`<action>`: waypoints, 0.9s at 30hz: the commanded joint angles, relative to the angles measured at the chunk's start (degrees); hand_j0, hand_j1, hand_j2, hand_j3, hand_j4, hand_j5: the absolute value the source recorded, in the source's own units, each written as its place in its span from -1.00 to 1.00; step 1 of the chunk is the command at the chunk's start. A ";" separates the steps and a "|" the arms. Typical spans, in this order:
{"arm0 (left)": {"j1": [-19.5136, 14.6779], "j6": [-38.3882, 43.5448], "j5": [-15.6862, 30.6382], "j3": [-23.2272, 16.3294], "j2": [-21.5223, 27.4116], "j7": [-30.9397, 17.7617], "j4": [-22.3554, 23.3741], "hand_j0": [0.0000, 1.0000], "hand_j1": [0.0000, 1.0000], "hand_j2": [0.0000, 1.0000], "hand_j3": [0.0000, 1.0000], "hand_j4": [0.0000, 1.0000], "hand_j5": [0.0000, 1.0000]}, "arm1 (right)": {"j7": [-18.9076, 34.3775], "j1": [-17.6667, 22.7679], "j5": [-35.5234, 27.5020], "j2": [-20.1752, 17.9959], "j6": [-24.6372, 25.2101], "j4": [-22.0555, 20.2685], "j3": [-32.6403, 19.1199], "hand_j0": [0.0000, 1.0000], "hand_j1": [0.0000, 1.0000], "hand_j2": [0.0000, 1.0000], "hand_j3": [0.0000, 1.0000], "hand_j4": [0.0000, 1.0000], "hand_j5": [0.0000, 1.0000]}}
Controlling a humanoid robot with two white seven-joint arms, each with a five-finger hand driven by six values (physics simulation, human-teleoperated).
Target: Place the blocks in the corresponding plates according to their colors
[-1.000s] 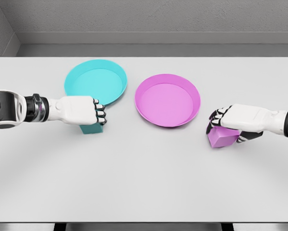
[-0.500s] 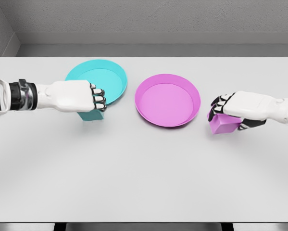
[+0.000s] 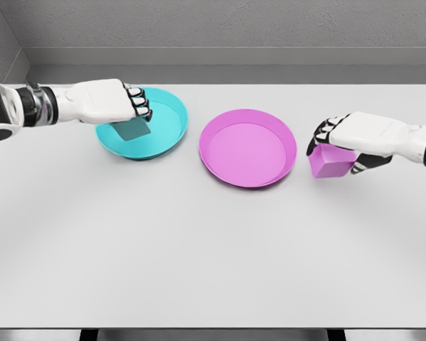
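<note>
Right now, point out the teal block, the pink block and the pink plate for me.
teal block [image 3: 131, 130], head view, its visible front face below the left hand.
pink block [image 3: 329, 163], head view, its front face.
pink plate [image 3: 245, 149], head view, bare floor of the plate.

Only 1 view is given, from the robot's head. It looks forward and steeply down onto the table [image 3: 213, 241], from above the table's near edge, which runs just above the picture's bottom. The far edge (with a grey wall [image 3: 227, 25] behind it) lies high in the picture, and both far corners fall within it. The camera stands back enough to take in nearly the whole tabletop.
</note>
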 commanded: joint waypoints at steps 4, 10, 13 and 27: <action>-0.53 0.07 -0.38 0.00 -6.77 -0.01 10.59 -0.41 -0.41 -0.41 -0.41 -0.41 -0.41 | -0.03 -0.62 -0.15 0.99 1.46 0.01 0.21 0.32 0.32 0.32 0.32 0.32 0.32; -0.88 0.07 -3.80 -0.61 -11.69 -0.10 17.36 -0.40 -0.40 -0.40 -0.40 -0.40 -0.40 | -0.03 -2.11 -0.15 2.48 4.45 0.01 1.97 0.32 0.32 0.32 0.32 0.32 0.32; -1.06 0.07 -5.21 -1.05 -13.36 -0.10 19.03 -0.35 -0.35 -0.35 -0.35 -0.35 -0.35 | -0.03 -2.99 -0.15 3.18 5.15 0.01 3.73 0.33 0.33 0.33 0.33 0.33 0.33; -2.37 0.07 -5.12 -2.02 -13.80 -0.10 19.82 0.94 0.94 0.94 0.94 0.94 0.94 | -0.03 -9.49 -0.15 8.19 10.07 0.01 9.97 0.33 0.33 0.33 0.33 0.33 0.33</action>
